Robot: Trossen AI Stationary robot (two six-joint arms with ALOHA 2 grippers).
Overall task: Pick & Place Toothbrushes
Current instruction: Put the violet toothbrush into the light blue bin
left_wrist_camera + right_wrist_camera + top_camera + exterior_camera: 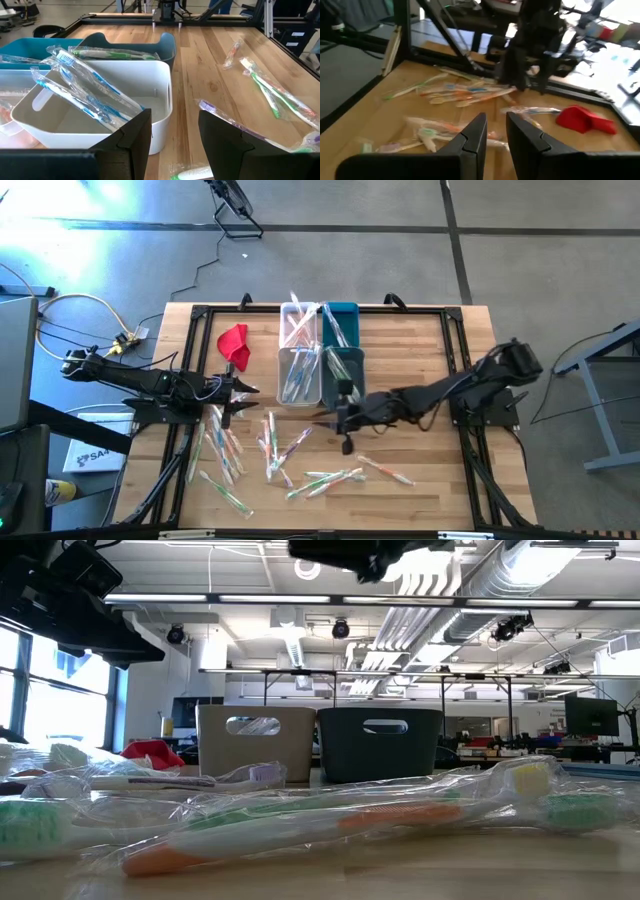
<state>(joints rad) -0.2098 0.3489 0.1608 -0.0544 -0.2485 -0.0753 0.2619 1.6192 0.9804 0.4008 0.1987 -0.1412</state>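
**Four bins at the back, wrapped toothbrushes scattered in front**

Four small rectangular bins stood in a two-by-two block at the far middle of the table: a clear bin (298,323), a bright teal bin (341,320), a white bin (299,375) and a dark teal bin (345,368). One red cloth (234,343) lay just left of them.

The toothbrushes (300,448) were too many and too overlapped to count exactly; well over a dozen lay loose on the wood in front of the bins. Each was thin, sealed in a crinkled clear wrapper, with a green, orange, blue, purple or white handle. At least two blue ones (85,95) leaned in the white bin; a green one (112,52) lay across the dark teal bin.

The left gripper (243,389) hung beside the white bin, fingers apart and empty. The right gripper (318,418) hovered in front of the bins, its fingers parted by a narrow gap, grasping nothing.
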